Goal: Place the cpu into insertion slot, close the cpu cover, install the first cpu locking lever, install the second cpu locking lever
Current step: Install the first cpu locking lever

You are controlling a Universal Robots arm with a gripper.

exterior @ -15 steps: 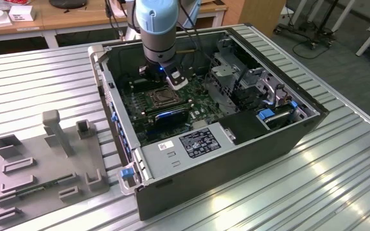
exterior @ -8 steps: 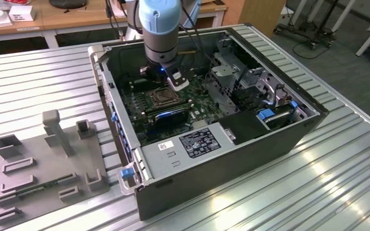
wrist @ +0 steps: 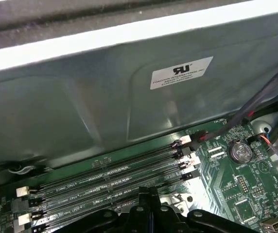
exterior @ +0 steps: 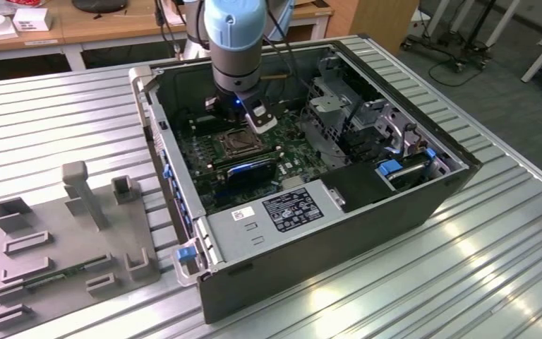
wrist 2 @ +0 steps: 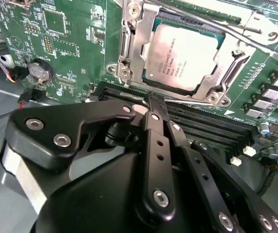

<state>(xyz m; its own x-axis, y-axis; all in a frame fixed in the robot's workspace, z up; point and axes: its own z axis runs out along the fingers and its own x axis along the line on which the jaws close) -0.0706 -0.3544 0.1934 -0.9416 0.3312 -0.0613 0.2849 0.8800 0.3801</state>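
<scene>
Gripper (exterior: 262, 121) hangs from the blue-grey arm (exterior: 233, 39) inside the open computer case (exterior: 346, 212) in the exterior view, just above the green board (exterior: 243, 152) and beside the far corner of the slot (exterior: 236, 143); this case stands on a ribbed metal table (exterior: 478, 268), and a grey holder plate (exterior: 64, 247) with upright blocks lies on the table near the exterior view's left edge, well apart from the case. From this view I cannot tell how the fingers stand. Next, in the second wrist view the black fingers (wrist 2: 154, 121) are pressed together with no gap between them and nothing is held; their tips (wrist 2: 153, 102) are over the long black memory slots (wrist 2: 202, 126), just beside the near edge of the socket. The cpu (wrist 2: 180, 58) lies flat in the slot (wrist 2: 197, 94), its silver top uncovered. The cover (wrist 2: 136, 41) is seen as a metal frame lying flat around the chip, and a thin metal lever (wrist 2: 236, 34) crosses over the far corner of the socket. A round coin battery (wrist 2: 38, 72) sits on the board away from the socket. Finally, in the first wrist view the gripper tips (wrist: 148, 201) point at the memory slots (wrist: 105, 182) near the edge of the board, under the grey case wall (wrist: 80, 107) with a white label (wrist: 180, 73), and the battery (wrist: 239, 152) is near the board corner.
</scene>
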